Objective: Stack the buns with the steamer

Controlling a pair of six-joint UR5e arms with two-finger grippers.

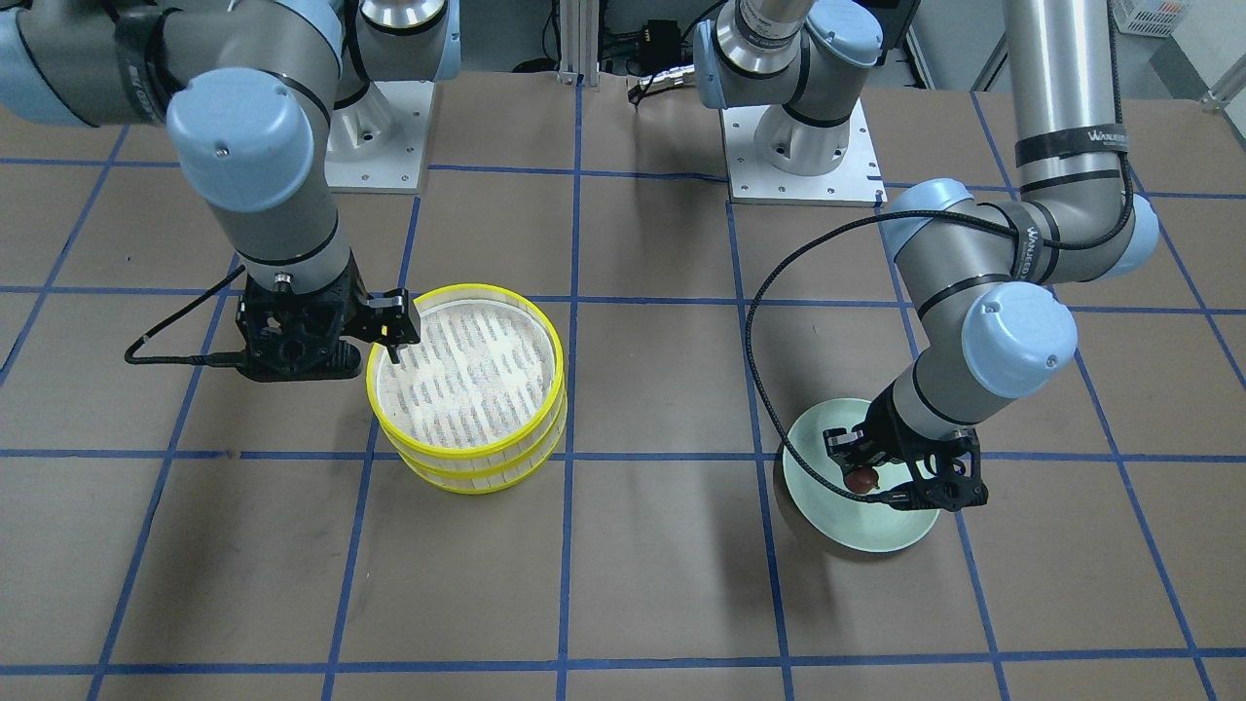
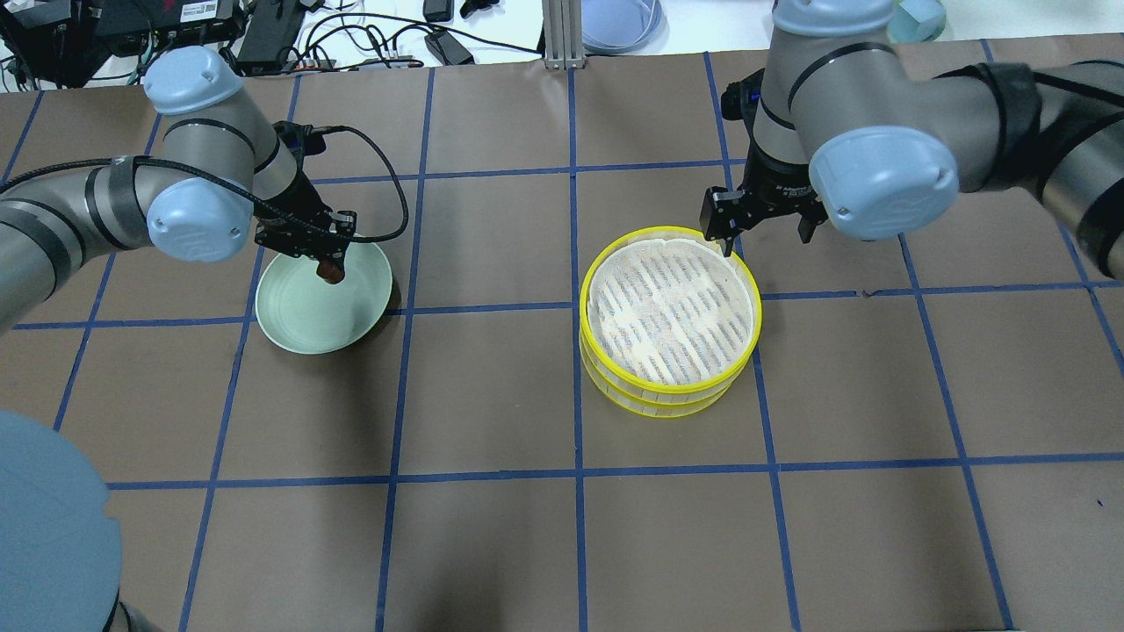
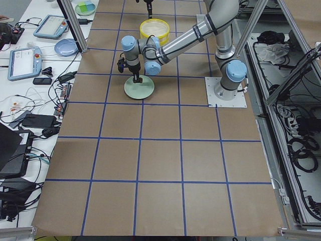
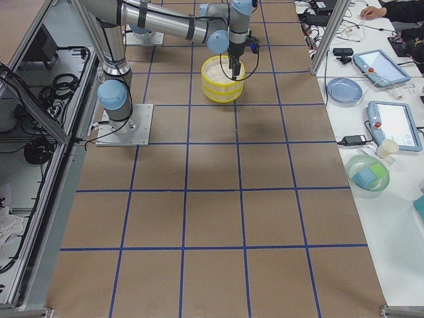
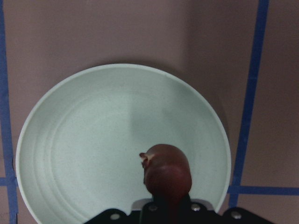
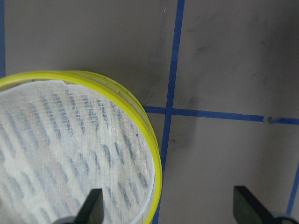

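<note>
Buns: one in sight, the dark reddish-brown bun (image 5: 166,170). It sits right between the fingertips of the left gripper (image 2: 330,266), which is clamped on it, jaws narrowed to the bun's width. Can't tell if the bun touches the plate or hangs just above it.

Plates: one, a green plate (image 2: 303,325), directly under the left gripper. The gripper and bun are over about the middle of the plate. Nothing else on the plate.

Steamers: one yellow-rimmed steamer (image 2: 669,406), looks like two stacked tiers, with a white cloth liner (image 2: 672,307) across the top. It's well apart from the left gripper, on the right arm's side.

Right gripper (image 2: 766,235): spread wide, gripping nothing. It is above the steamer's rim on the side away from the left gripper. In the right wrist view one finger (image 6: 91,206) is over the liner, inside the rim, and the other is outside, over the table (image 2: 492,395). The inner finger doesn't touch the liner.

Table: brown paper, blue tape grid, under both grippers.
</note>
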